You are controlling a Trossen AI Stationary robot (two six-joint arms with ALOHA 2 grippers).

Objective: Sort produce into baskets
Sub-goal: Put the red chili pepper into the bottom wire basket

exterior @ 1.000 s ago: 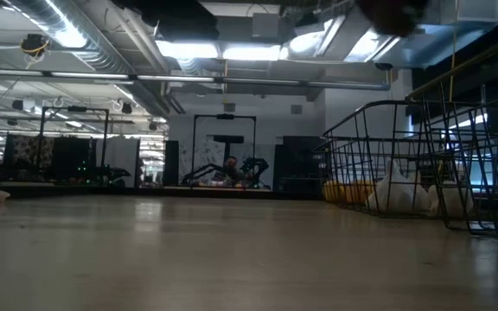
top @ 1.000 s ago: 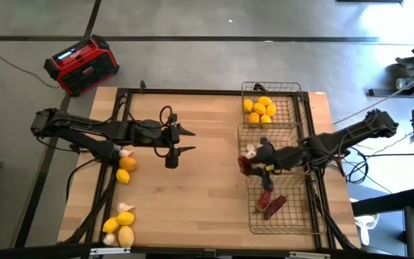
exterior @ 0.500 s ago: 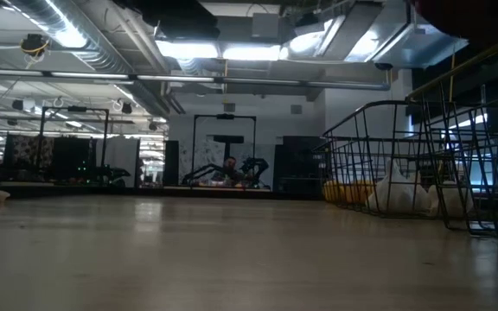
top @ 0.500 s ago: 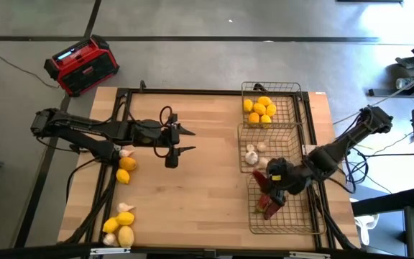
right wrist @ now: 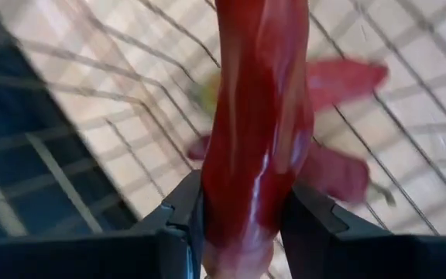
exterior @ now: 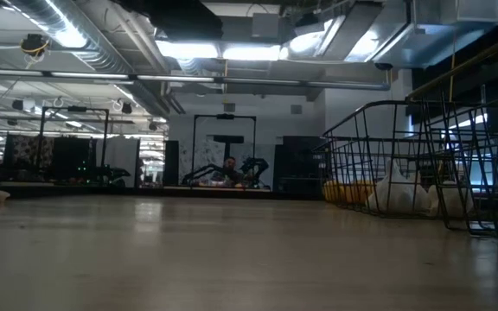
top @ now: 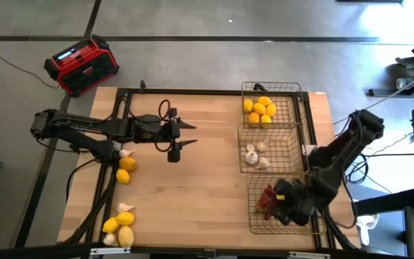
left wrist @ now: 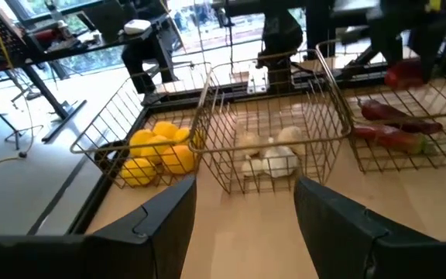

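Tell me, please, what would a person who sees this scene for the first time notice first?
Probably the right gripper, shut on a glossy red chili pepper over the nearest wire basket, where other chilies already lie. Next, the bright lemons in the far basket, and the loose lemons and garlic at the table's left edge beside the waiting left gripper.

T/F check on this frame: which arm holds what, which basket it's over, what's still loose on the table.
1. The right pincer grips a red chili. True.
2. It is over the lemon basket. False: it is over the chili basket, nearest the front edge.
3. The left pincer holds a lemon. False: it is open and empty over bare table.
4. The middle basket holds garlic. True.
5. No produce remains outside the baskets. False: loose lemons and garlic lie at the table's left.
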